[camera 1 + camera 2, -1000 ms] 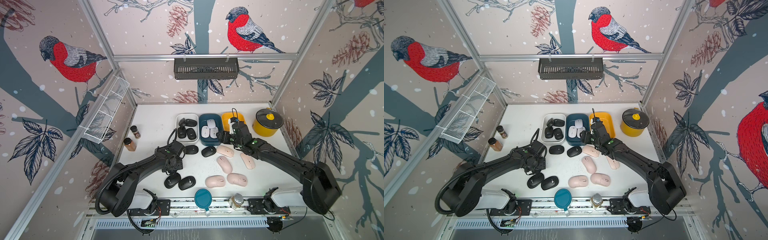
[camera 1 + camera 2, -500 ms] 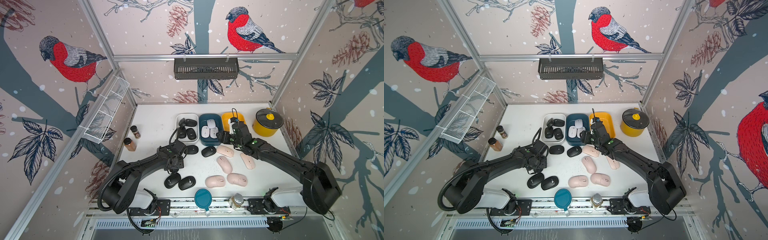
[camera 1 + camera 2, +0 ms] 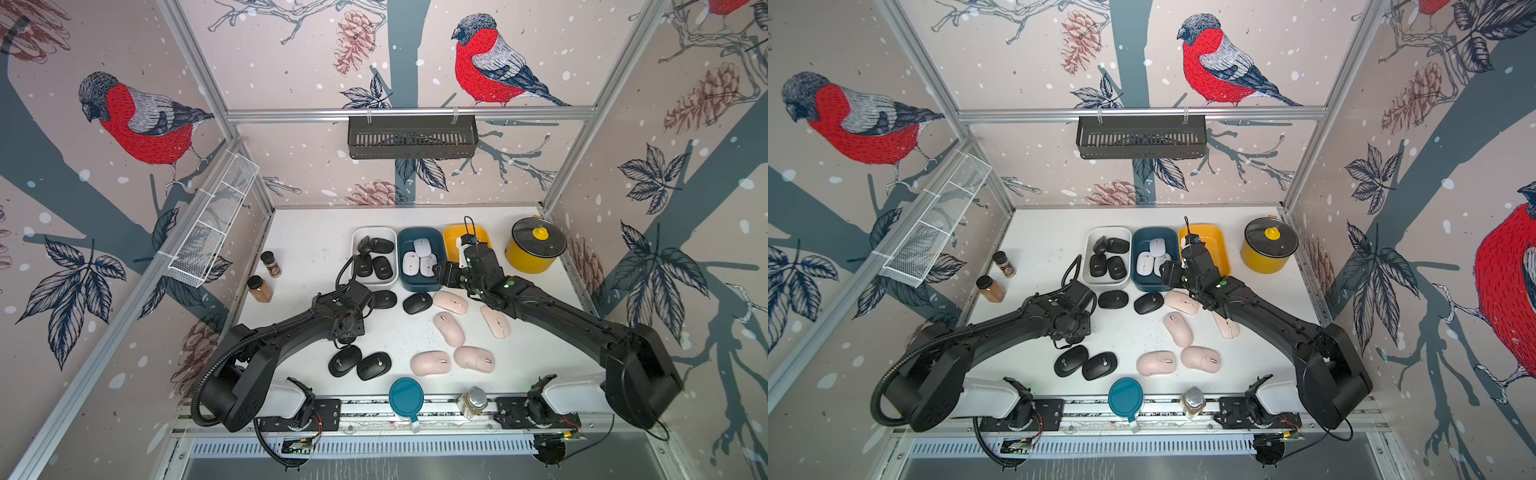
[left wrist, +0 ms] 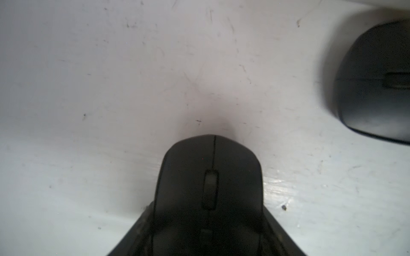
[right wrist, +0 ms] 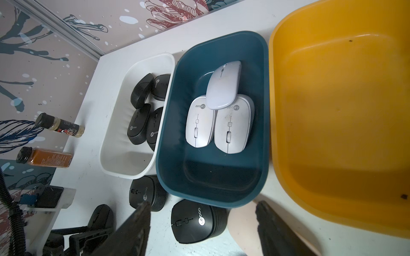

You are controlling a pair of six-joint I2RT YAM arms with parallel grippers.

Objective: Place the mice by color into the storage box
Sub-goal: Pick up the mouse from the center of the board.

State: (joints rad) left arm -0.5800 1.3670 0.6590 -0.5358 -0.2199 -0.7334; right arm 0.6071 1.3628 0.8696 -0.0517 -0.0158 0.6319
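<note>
A white counter (image 3: 316, 249) is seen in both top views. At its far right a lidded yellow pot (image 3: 534, 253) is stood. Left of the pot, three boxes are set side by side along the far side: a white box (image 3: 374, 282), a blue box (image 3: 415, 286) and a yellow box (image 3: 452, 241).

Four black mice (image 3: 382, 268) are held in the white box, one of them tipped up on edge. Three white mice (image 5: 230, 126) are laid in the blue box, the flattest one resting across the ends of the other two. The floor of the yellow box is seen bare in the right wrist view.

Five pink mice (image 3: 449, 328) are scattered on the counter in front of the blue and yellow boxes. Four loose black mice (image 3: 374, 365) are also seen, two just in front of the white and blue boxes and two side by side near the front edge.

The left pincer (image 4: 208, 208) is pressed against the flanks of a black mouse (image 4: 208, 168), wheel side up. Whether that mouse is lifted off the counter cannot be told.

The right pincer (image 5: 203, 206) is spread wide with nothing between its fingers (image 5: 137, 221). It is hung just in front of the blue box, above one loose black mouse and the end of a pink one.

Two spice jars (image 3: 259, 289) are stood by the left wall.
</note>
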